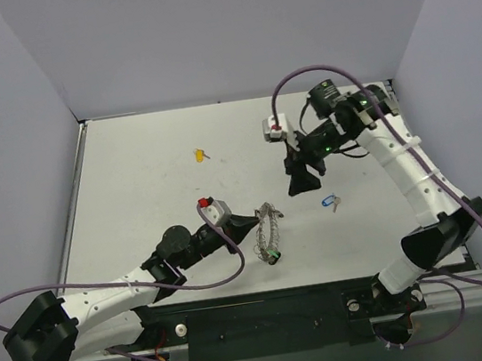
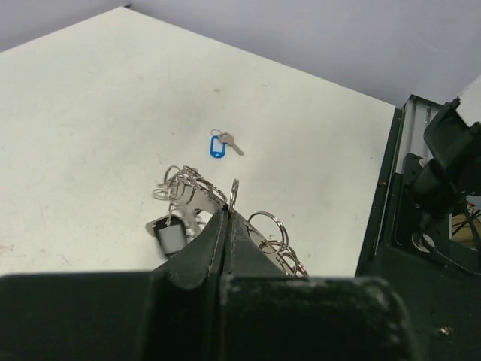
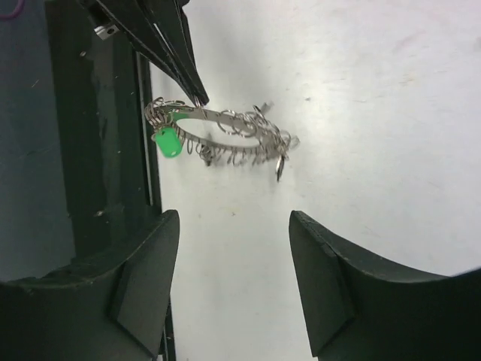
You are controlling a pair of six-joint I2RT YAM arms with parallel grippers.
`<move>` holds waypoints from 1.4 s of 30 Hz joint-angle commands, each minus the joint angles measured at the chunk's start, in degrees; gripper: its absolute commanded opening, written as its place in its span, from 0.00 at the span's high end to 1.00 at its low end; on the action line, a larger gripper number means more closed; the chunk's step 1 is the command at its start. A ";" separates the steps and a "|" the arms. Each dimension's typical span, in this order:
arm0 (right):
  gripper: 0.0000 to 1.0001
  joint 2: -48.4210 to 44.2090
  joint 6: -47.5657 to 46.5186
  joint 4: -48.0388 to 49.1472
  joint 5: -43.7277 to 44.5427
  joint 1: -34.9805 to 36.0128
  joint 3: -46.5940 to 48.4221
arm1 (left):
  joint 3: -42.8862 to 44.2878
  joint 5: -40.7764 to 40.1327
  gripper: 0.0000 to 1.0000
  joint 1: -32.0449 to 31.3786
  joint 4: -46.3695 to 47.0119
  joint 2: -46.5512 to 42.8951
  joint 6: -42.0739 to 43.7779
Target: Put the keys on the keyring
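- Fingers of the left gripper [image 2: 227,218] are pressed together on the rim of the keyring [image 2: 194,189], and one small ring sticks up from between their tips.
- Fingers of the right gripper [image 3: 233,226] stand wide apart with only bare table between them. In the top view this gripper hangs over the table to the right of and beyond the keyring, touching nothing.
- White table [image 1: 135,195] carries everything; it is closed in by pale walls on the left, far and right sides.
- Left arm [image 1: 105,297] lies low across the near left, reaching towards the middle. The right arm [image 1: 411,174] rises along the right side and bends back towards the centre.
- Keyring sits near the table's middle, gripped at its left side. In the right wrist view it looks raised, with a shadow beneath; whether its other end touches the table cannot be told.
- Green key [image 3: 167,143] hangs at the keyring's rim, at its near end in the top view.
- Blue key [image 1: 328,202] lies flat on the table, right of the keyring and apart from it, close to the right gripper.
- Yellow key [image 1: 201,156] lies farther back and to the left, well apart from the rest.
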 commanded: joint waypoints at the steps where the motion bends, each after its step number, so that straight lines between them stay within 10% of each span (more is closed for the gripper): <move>1: 0.44 -6.23 -1.48 -4.62 -4.95 -2.03 3.06 | -0.27 -3.17 1.00 0.86 5.78 -1.95 -1.82; 16: 0.50 -8.17 -25.21 -2.60 -19.35 -2.12 -11.02 | -1.33 0.96 1.00 1.57 12.19 -5.11 -3.49; 42: 0.74 -0.26 -18.45 1.27 -15.49 2.54 -6.79 | 0.17 3.16 1.00 1.39 16.24 -2.92 -5.69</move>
